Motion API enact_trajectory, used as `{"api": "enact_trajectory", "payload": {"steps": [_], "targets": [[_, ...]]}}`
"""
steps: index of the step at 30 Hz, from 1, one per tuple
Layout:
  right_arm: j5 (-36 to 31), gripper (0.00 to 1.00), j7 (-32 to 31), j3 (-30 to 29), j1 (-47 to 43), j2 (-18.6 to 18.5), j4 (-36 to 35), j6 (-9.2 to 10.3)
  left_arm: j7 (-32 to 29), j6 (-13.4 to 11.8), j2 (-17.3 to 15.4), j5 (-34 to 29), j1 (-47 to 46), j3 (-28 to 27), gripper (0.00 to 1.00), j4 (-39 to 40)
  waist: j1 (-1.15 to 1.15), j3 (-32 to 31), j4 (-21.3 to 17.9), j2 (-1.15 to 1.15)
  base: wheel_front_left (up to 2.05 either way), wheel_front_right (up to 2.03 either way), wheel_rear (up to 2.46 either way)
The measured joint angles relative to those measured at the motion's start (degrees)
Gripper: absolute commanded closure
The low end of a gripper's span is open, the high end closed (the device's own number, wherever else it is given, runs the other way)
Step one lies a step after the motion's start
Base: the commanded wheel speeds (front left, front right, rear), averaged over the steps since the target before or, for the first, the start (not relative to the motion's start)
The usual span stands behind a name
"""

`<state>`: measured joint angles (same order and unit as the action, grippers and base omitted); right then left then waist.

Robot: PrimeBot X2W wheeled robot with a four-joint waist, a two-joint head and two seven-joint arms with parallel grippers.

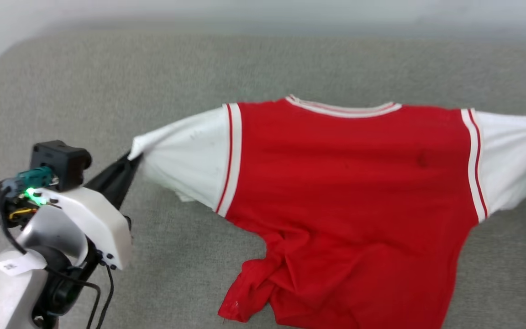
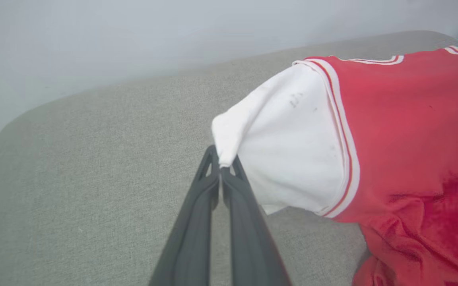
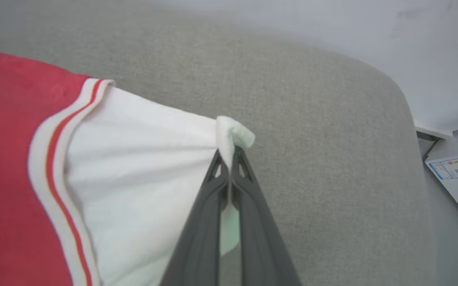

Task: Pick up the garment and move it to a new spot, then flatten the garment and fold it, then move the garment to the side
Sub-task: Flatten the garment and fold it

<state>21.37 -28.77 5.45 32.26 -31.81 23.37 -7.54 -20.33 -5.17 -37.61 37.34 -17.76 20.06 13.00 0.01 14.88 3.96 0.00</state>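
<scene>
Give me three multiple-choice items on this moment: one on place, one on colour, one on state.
1. Where does the left gripper hold the garment? A collar; B white sleeve end; C bottom hem.
2. What colour is the garment's body? A blue; B green; C red.
3. The right gripper is: A shut on the other sleeve's end; B open; C holding the collar.
Answers: B, the sleeve tip is pinched there; C, a red panel lies between white sleeves; A, white cloth is clamped in its closed jaws.
</scene>
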Motion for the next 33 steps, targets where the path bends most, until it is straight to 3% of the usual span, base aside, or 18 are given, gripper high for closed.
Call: {"api": "enact_trajectory", "payload": {"steps": [13, 20, 27, 33], "targets": [[3.27, 1.0, 5.08, -5.0, 0.22, 2.38, -8.79, 0.0, 7.3, -2.98, -2.01, -1.63, 1.2, -6.41, 1.0, 3.2, -0.01, -9.98, -2.89, 0.0, 0.0, 0.0, 0.0], [3.23, 1.0, 4.9, -8.64, 0.32, 5.87, -14.79, 0.0, 9.47, -4.61, -3.92, -1.89, 1.32, -11.06, 1.0, 6.42, -0.01, -13.41, -4.29, 0.0, 0.0, 0.0, 0.0], [2.02, 1.0, 4.16, -12.47, 1.88, 8.57, -19.9, 0.0, 10.36, -5.5, -6.0, -1.86, -0.64, -14.97, 1.0, 9.82, -0.01, -13.83, -5.36, 0.0, 0.0, 0.0, 0.0], [0.99, 1.0, 3.5, -14.38, 6.7, 9.24, -21.5, 0.0, 8.83, -4.59, -8.02, -2.47, -8.69, -15.04, 1.0, 9.42, -0.01, -10.52, -5.2, 0.0, 0.0, 0.0, 0.0]]}}
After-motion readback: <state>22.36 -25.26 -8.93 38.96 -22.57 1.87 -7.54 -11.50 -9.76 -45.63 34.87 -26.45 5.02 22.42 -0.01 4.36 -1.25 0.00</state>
